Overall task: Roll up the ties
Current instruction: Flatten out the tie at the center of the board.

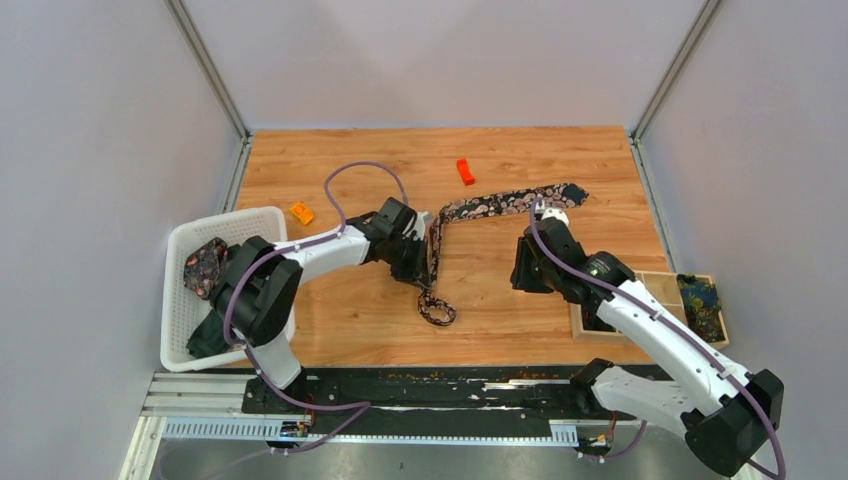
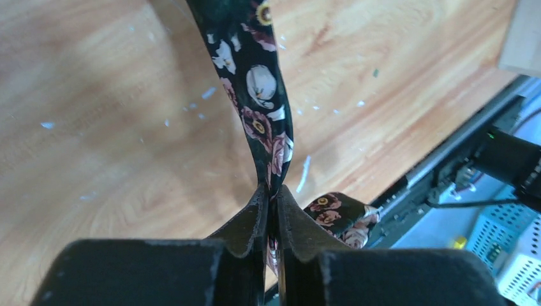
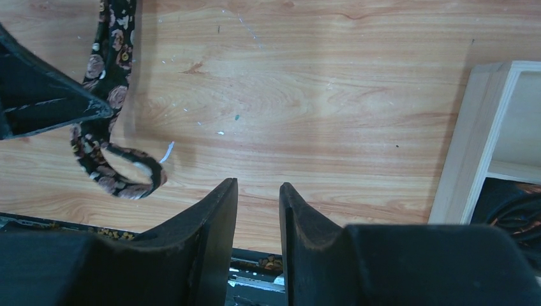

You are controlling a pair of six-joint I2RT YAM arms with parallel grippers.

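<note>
Pinching soft, floppy tie (image 2: 258, 108) w/ left jaws squeezed together near thin end, leaving right jaws empty, a bit apart.

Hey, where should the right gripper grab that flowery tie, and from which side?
Probably the curled narrow end of the tie, coming from above on its right: that loop stands on edge off the table, so open jaws can straddle it. The wide end lies flat, and the left gripper pinches it further up.
</note>
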